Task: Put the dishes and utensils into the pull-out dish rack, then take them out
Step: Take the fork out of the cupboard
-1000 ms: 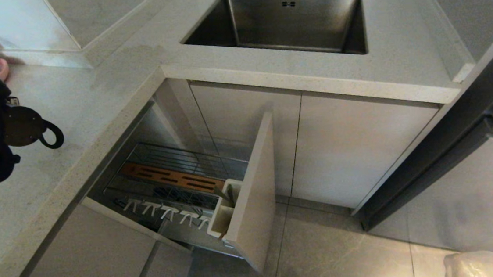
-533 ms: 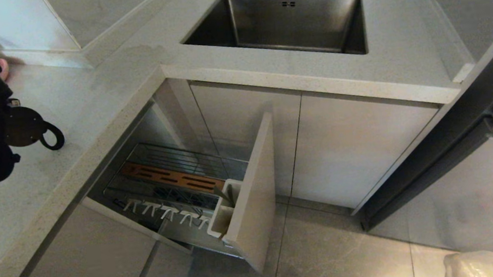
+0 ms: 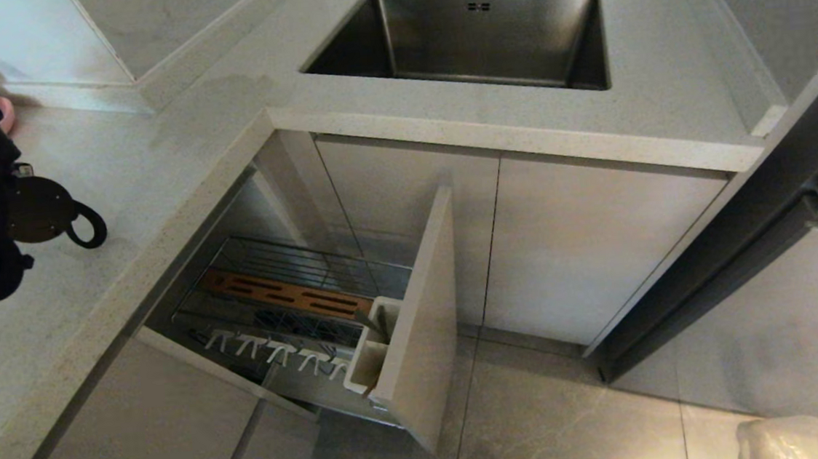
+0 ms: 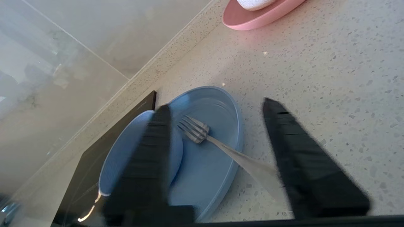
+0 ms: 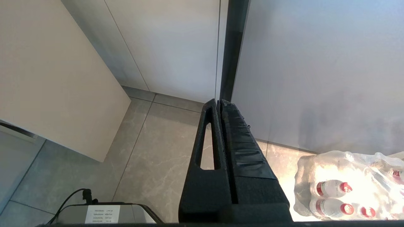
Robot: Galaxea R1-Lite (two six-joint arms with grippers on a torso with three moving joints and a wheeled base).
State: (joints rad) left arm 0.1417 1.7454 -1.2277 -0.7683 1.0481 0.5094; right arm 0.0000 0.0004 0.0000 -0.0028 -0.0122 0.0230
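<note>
My left gripper (image 4: 216,104) hovers open over the pale-blue plate (image 4: 202,167) on the speckled counter. A silver fork (image 4: 194,130) lies between the fingers, tines on the plate and handle running over the rim to one finger (image 4: 300,151). I cannot tell whether it touches that finger. The pale-blue bowl (image 4: 123,157) sits on the plate, half hidden by the other finger. The pull-out dish rack (image 3: 290,297) stands open below the counter. No chopsticks show. My right gripper (image 5: 219,101) is shut and empty, pointing at the floor.
A pink plate (image 4: 252,19) lies further along the counter by the wall. A black cooktop slab (image 4: 91,167) sits under the bowl's far side. The steel sink (image 3: 481,34) is at the back. A pack of water bottles (image 5: 347,186) stands on the floor.
</note>
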